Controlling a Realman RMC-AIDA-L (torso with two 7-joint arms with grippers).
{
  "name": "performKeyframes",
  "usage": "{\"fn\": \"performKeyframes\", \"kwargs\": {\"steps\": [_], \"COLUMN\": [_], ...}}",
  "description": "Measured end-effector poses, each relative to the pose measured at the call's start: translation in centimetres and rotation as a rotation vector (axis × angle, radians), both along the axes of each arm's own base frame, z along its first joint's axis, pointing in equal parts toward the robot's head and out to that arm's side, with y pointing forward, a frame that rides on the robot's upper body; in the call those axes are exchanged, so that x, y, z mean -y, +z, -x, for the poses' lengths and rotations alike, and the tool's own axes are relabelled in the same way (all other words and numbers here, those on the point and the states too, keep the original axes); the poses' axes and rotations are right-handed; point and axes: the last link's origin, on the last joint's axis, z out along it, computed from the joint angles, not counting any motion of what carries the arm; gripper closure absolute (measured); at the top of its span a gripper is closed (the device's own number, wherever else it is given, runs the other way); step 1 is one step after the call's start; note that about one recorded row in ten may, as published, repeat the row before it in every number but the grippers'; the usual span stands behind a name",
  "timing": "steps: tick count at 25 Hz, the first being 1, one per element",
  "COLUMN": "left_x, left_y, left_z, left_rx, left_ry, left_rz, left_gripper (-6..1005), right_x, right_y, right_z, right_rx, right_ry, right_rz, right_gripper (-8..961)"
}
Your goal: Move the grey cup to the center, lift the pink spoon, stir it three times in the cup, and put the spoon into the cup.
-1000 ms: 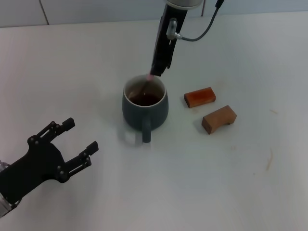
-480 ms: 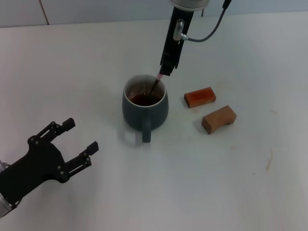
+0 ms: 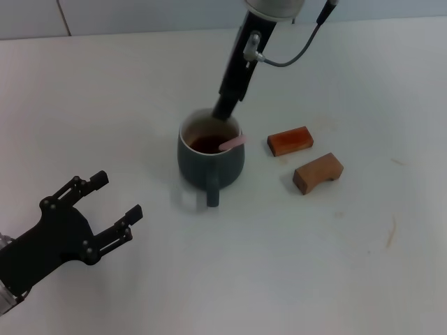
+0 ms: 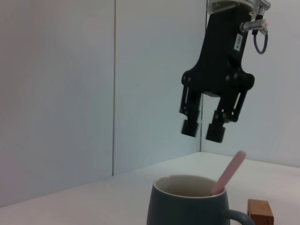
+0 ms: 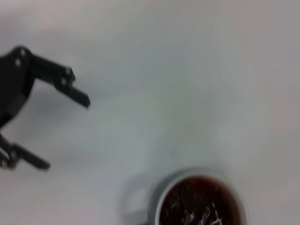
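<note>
The grey cup stands mid-table, handle toward me, with dark liquid inside. The pink spoon lies in it, its pale pink handle leaning on the right rim and its bowl sunk in the liquid. My right gripper hangs just above the cup's far rim. Seen from the left wrist, that right gripper is open and empty, with the pink spoon sticking up free out of the grey cup below it. My left gripper rests open at the near left, well clear of the cup.
Two brown wooden blocks lie to the right of the cup. The white table runs back to a pale wall. The right wrist view shows the cup's liquid and the left gripper beyond.
The right gripper has let go of the spoon and shifted a little left. The spoon, held upright in the cup before, now leans on the right rim.
</note>
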Motion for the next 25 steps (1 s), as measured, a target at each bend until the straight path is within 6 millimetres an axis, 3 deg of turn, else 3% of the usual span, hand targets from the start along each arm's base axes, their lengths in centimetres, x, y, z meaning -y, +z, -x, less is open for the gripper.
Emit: {"fn": "performKeyframes", "kwargs": {"steps": [6, 8, 12, 13, 14, 17, 18, 19, 22, 23, 25], "left_x": [0.0, 0.0, 0.0, 0.0, 0.0, 0.0, 0.0, 0.0, 0.0, 0.0, 0.0], "left_y": [0.0, 0.0, 0.0, 0.0, 0.0, 0.0, 0.1, 0.1, 0.1, 0.2, 0.2], "left_z": [0.0, 0.0, 0.0, 0.0, 0.1, 0.0, 0.0, 0.0, 0.1, 0.1, 0.1], "left_rx": [0.000, 0.002, 0.003, 0.004, 0.003, 0.004, 0.002, 0.002, 0.002, 0.001, 0.001], "left_ry": [0.000, 0.002, 0.005, 0.004, 0.005, 0.003, 0.003, 0.002, 0.001, 0.000, -0.001], "left_rz": [0.000, 0.001, 0.003, 0.003, 0.003, 0.003, 0.004, 0.005, 0.005, 0.005, 0.006], "left_gripper": [187, 187, 186, 186, 186, 186, 186, 186, 186, 186, 186], "right_x": [0.8, 1.3, 1.8, 2.0, 2.0, 2.1, 2.4, 2.4, 3.2, 4.2, 4.8], "right_y": [2.2, 4.1, 5.8, 7.0, 7.0, 8.6, 9.4, 9.4, 10.1, 10.3, 10.3], "right_z": [0.0, -0.7, -1.6, -2.7, -2.7, -5.4, -7.6, -7.6, -11.5, -14.0, -15.1], "right_rx": [-0.256, -0.421, -0.601, -0.747, -0.747, -0.933, -1.034, -1.034, -1.167, -1.252, -1.286], "right_ry": [0.055, 0.095, 0.126, 0.124, 0.124, 0.119, 0.123, 0.123, 0.169, 0.224, 0.249], "right_rz": [-0.031, -0.064, -0.110, -0.152, -0.152, -0.204, -0.241, -0.241, -0.326, -0.389, -0.416], "right_gripper": [445, 430, 399, 391, 383, 360, 352, 345, 321, 314, 298]}}
